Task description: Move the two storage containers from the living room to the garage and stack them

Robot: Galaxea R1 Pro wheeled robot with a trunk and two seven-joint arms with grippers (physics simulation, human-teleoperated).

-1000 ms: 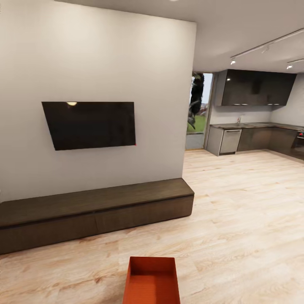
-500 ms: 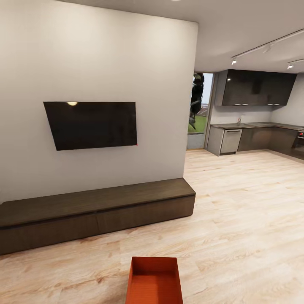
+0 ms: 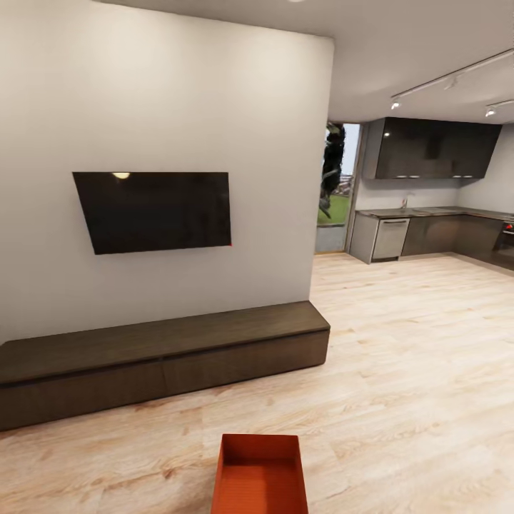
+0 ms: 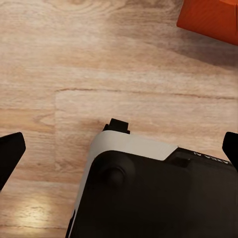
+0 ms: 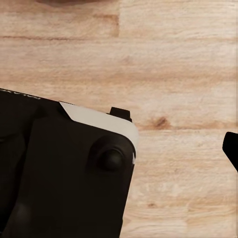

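One storage container (image 3: 260,476) on wood floor (image 3: 414,371), near bench (image 3: 157,357).

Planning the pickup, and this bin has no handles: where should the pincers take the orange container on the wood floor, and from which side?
Best guess: the orange container suits the thin rims of its two long walls, approached from above. It sits upright, open-topped and lidless, its long axis running away from the robot, one wall per arm.

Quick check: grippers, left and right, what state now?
Left gripper: open, holding nothing, above the wood floor.
Right gripper: cannot tell; one fingertip shows at the frame edge.
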